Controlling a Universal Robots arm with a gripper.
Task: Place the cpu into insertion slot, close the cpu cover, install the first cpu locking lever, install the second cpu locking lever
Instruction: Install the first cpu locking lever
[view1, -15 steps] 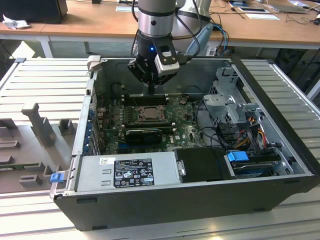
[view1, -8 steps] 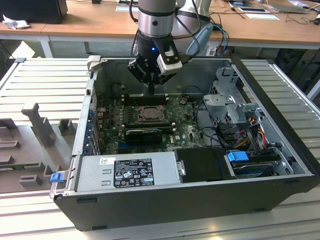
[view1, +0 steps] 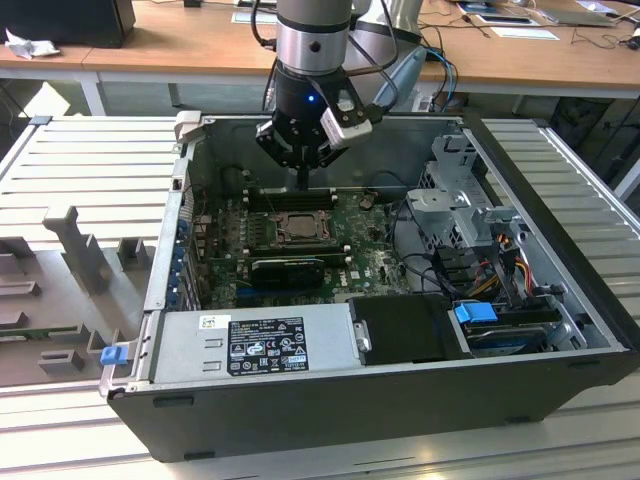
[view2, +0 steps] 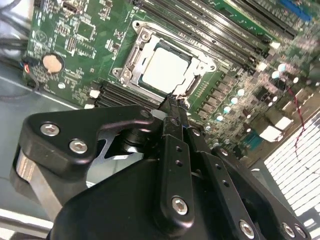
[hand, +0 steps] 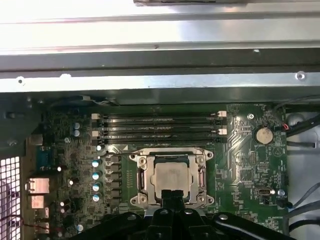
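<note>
The hand (hand: 173, 196) hides one edge of the cpu cover (hand: 143, 175)

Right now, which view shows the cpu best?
First wrist view: the cpu lies face-on, nearly whole, the gripper hiding one edge. The second wrist view shows it slanted; the exterior view, small and far.

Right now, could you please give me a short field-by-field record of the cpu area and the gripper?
cpu: seated, silver top up
cover: down, framing the cpu
gripper: shut, tip in the air above the cpu, no contact
memory slots: long black rows beside the cpu
board: green, flat inside the case
case: open, lying on its side
</note>
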